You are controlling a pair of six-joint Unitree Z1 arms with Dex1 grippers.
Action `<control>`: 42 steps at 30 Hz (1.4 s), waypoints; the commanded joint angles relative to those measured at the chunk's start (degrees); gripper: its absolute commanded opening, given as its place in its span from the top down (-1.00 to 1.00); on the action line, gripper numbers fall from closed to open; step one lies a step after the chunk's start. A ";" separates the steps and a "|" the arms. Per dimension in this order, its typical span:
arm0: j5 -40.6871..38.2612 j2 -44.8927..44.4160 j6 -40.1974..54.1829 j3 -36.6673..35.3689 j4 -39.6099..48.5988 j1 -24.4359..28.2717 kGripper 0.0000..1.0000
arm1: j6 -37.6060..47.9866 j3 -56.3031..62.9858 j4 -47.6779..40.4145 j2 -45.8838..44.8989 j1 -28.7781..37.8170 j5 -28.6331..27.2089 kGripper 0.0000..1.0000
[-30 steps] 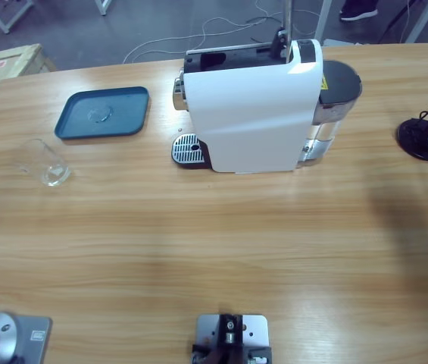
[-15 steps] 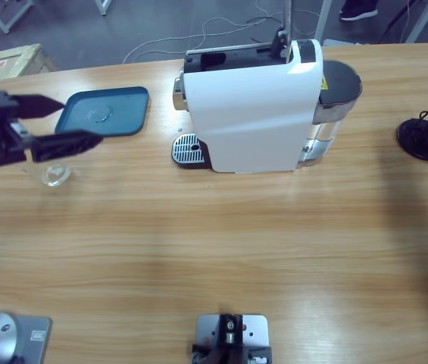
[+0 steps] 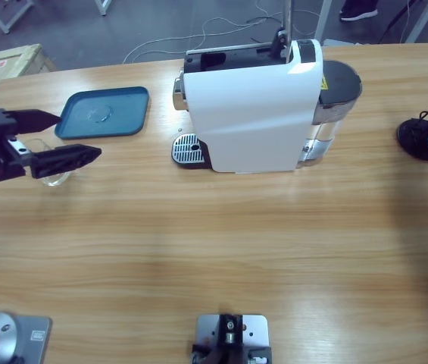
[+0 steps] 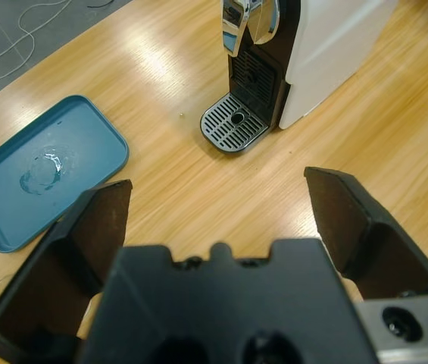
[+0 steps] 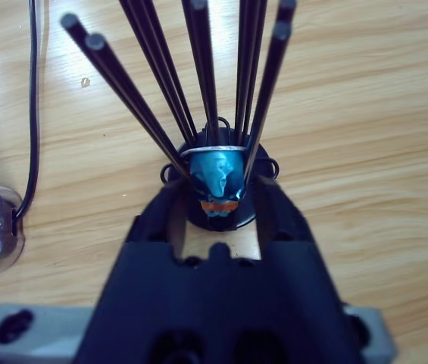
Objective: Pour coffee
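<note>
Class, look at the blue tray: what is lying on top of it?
The blue tray holds only a small clear puddle or smear near its middle. No cup stands on it. The left end effector hangs beside it and covers one corner in the high view.

No text, label or number can be read on anything here.

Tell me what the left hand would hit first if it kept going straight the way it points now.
Probably the coffee machine. The left hand, open over the glass, points across the table toward the machine's drip grate and spout, with the blue tray off to one side. Its height above the table is unclear.
</note>
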 commanded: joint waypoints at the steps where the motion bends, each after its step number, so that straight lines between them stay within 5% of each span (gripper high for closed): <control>1: -0.15 -1.09 -2.00 2.90 -0.56 -0.56 -0.96 | 0.58 1.82 -1.85 2.25 -1.05 0.95 0.66; 10: -0.29 -1.37 -2.49 3.20 -0.65 -0.74 -0.96 | -0.10 1.77 -2.13 2.53 -1.88 2.20 1.00; 31: -0.54 -2.74 -3.81 6.08 -1.79 -0.79 -0.96 | -0.70 -9.25 10.65 -10.23 -1.60 2.53 1.00; 42: 0.94 -3.92 -3.42 6.03 -1.79 -0.83 -0.96 | -5.31 -17.23 15.75 -16.63 7.40 4.36 1.00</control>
